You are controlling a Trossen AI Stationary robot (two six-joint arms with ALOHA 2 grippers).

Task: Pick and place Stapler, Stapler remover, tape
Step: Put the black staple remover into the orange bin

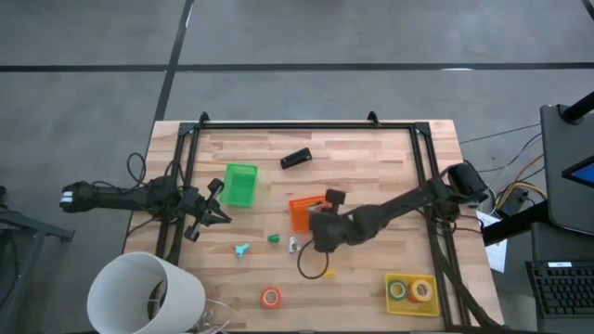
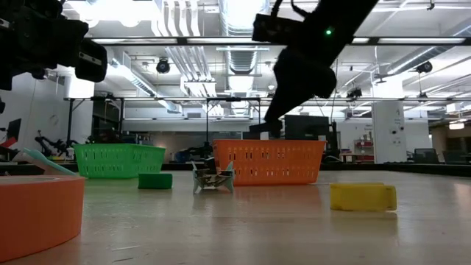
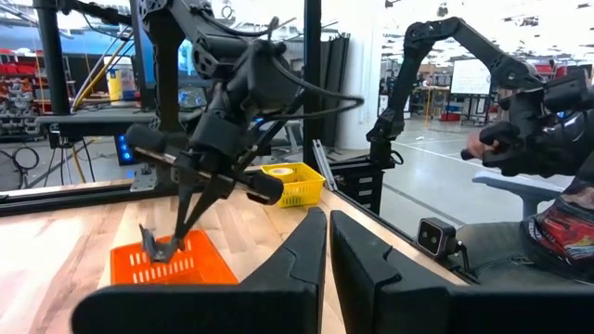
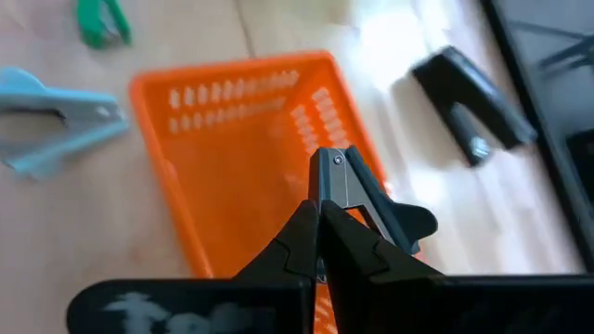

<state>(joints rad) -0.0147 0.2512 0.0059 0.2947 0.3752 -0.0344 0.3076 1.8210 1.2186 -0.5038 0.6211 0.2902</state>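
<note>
My right jaws [image 1: 311, 225] hang over the middle bin [image 1: 304, 212], centre frame. The stapler [image 1: 295, 159] lies above it, another bin [image 1: 240, 184] left, tape [image 1: 270, 297] below.

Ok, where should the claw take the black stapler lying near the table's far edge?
Across its narrow sides at mid-length, coming straight down from above: the stapler lies flat in the open, a long slim bar set askew, so turning the claw to match its slant would probably seat it best.
</note>
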